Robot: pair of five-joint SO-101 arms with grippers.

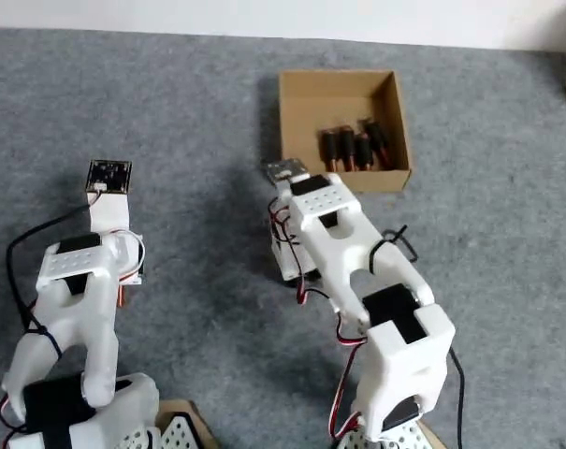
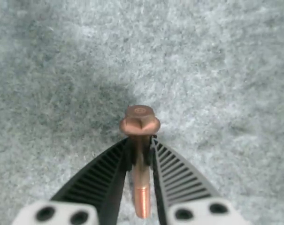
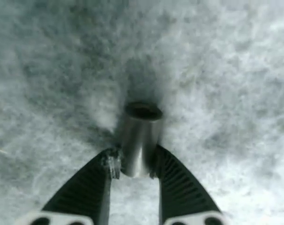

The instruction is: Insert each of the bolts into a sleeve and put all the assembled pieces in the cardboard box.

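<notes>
- Grey carpet [image 1: 198,103]: covers the whole work surface.
- Cardboard box [image 1: 331,101]: sits upper centre of the high view; holds assembled pieces [image 1: 355,148] at its lower right.
- Right gripper [image 3: 134,155]: clenches a steel sleeve [image 3: 138,136] from both sides, lower centre of the right wrist view; open end points toward the upper frame.
- Left gripper [image 2: 141,140]: grasps a copper-coloured bolt [image 2: 140,123] by the shank, just below the hex head, centre of the left wrist view.
</notes>
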